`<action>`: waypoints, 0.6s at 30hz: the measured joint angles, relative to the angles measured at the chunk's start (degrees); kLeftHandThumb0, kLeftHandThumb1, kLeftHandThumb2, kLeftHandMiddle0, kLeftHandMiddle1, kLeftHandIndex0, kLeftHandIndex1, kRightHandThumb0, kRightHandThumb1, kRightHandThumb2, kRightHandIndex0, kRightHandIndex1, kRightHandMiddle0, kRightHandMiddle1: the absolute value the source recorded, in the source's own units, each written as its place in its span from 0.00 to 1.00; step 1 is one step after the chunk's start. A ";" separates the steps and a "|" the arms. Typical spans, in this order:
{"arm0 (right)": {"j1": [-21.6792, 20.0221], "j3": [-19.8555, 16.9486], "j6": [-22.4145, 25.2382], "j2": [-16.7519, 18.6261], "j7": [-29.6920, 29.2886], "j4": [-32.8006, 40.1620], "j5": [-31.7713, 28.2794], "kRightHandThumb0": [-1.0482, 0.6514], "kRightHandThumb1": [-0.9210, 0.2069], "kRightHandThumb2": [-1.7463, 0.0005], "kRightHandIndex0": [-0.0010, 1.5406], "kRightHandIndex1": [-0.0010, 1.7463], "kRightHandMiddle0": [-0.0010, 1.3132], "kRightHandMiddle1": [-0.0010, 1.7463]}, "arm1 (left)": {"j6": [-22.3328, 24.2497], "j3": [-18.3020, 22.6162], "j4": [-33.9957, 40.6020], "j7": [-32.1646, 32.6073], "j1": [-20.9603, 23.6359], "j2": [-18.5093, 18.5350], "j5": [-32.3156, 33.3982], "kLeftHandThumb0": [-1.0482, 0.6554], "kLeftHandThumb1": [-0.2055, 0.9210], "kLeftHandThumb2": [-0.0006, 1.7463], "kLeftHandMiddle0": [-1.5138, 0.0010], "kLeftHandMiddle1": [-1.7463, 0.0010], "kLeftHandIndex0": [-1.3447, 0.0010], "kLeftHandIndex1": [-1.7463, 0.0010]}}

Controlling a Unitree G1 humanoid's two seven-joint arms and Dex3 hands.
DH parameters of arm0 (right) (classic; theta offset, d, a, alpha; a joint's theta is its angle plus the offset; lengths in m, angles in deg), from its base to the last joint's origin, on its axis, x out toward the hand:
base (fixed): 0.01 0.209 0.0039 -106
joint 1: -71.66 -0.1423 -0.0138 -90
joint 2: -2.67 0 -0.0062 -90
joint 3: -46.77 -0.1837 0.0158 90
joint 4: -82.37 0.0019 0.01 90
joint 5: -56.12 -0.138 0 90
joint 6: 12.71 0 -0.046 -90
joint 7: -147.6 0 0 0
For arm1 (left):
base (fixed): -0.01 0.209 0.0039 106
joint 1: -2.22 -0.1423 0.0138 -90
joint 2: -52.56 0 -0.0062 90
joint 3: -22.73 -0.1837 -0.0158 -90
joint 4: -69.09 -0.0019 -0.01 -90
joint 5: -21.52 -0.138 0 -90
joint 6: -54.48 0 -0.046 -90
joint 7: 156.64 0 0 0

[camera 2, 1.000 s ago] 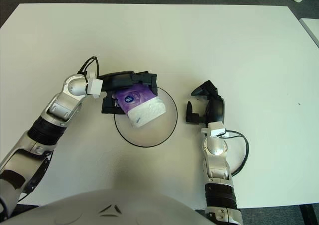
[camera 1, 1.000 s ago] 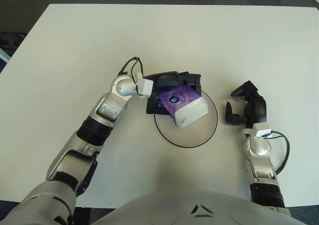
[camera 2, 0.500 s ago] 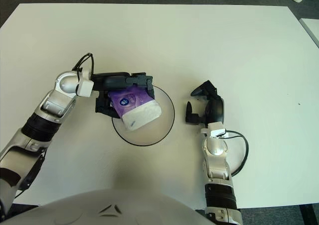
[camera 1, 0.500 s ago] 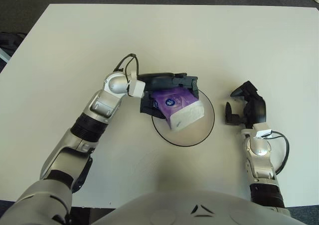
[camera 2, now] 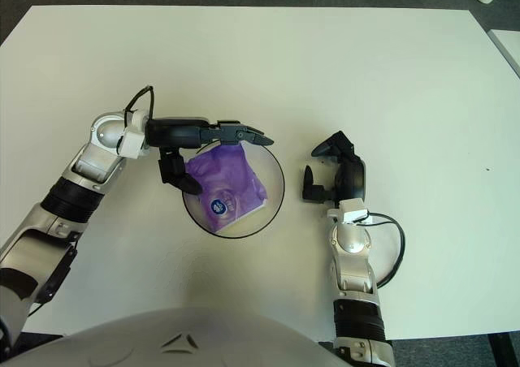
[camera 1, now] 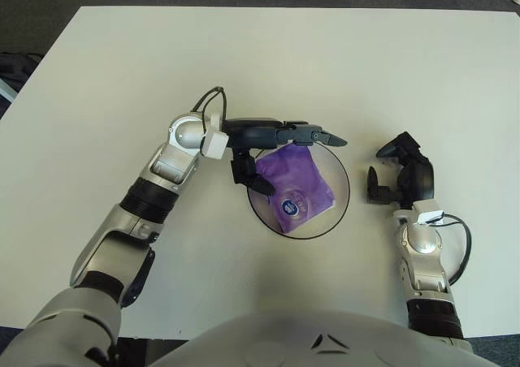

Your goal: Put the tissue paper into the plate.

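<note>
Seeing the purple soft plastic tissue pack [camera 1: 295, 184] lying inside the round clear glass plate [camera 1: 342, 195], our left hand [camera 1: 272, 148] spread empty over its far-left edge, right hand [camera 1: 400, 172] right of plate, we judge it light, squashy, best pinched across its sides.

Head stereo pair — looking down, sharing the table [camera 1: 106, 66].

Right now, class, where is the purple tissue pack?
The tissue pack lies inside the plate at the table's centre, beneath the open left hand, with the right hand idle to its right.
</note>
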 measured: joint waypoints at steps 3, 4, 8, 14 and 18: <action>0.00 0.00 0.08 0.01 -0.10 0.04 0.06 0.61 0.86 0.00 0.59 1.00 0.48 1.00 | -1.26 0.18 -1.14 -0.22 0.10 -0.02 0.11 0.11 0.62 0.49 1.00 1.00 1.00 1.00; 0.00 0.00 0.13 0.02 -0.12 0.05 0.07 0.61 0.86 0.00 0.59 1.00 0.48 1.00 | -1.55 0.22 -1.40 -0.24 0.13 -0.04 0.11 0.11 0.62 0.49 1.00 1.00 1.00 1.00; 0.00 0.00 0.45 0.02 -0.25 0.08 0.19 0.61 0.84 0.01 0.58 1.00 0.46 1.00 | -3.18 0.46 -2.35 -0.29 0.28 -0.19 0.11 0.09 0.65 0.47 1.00 1.00 1.00 1.00; 0.00 0.03 0.54 0.01 -0.46 0.08 0.33 0.61 0.83 0.02 0.58 1.00 0.46 1.00 | -5.23 1.02 -3.96 -0.29 0.84 -0.95 0.53 0.07 0.68 0.45 1.00 1.00 1.00 1.00; -0.03 0.11 0.42 -0.01 -0.69 0.08 0.45 0.61 0.84 0.01 0.58 1.00 0.46 1.00 | -5.77 1.33 -4.73 -0.29 0.90 -1.93 1.94 0.06 0.70 0.44 1.00 1.00 1.00 1.00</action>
